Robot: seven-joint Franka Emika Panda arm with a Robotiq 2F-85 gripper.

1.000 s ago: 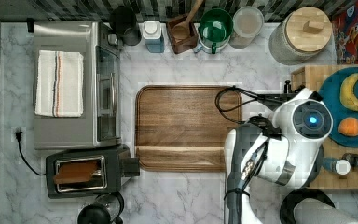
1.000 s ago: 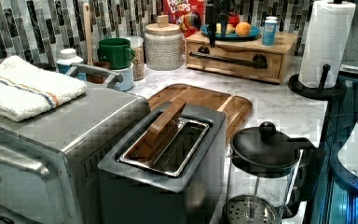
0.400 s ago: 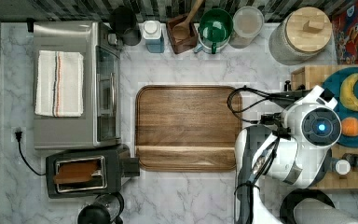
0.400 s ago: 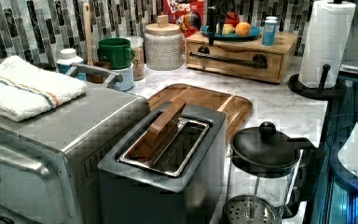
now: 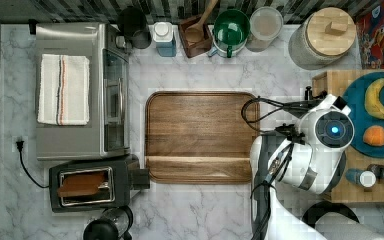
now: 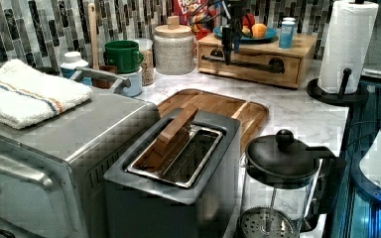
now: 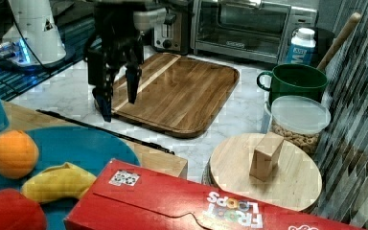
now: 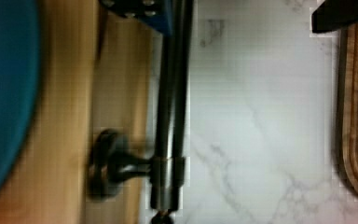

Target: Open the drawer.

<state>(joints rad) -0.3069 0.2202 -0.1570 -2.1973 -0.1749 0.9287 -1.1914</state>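
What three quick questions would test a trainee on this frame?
1. True or false: the drawer is already pulled out.
2. What lies on the blue plate?
A. a banana and an orange
B. a green mug
C. a folded towel
3. Fill in the gap: the gripper has its fingers ___.

Key: 1 false, its front sits flush in the left view. 2 A. 3 open.
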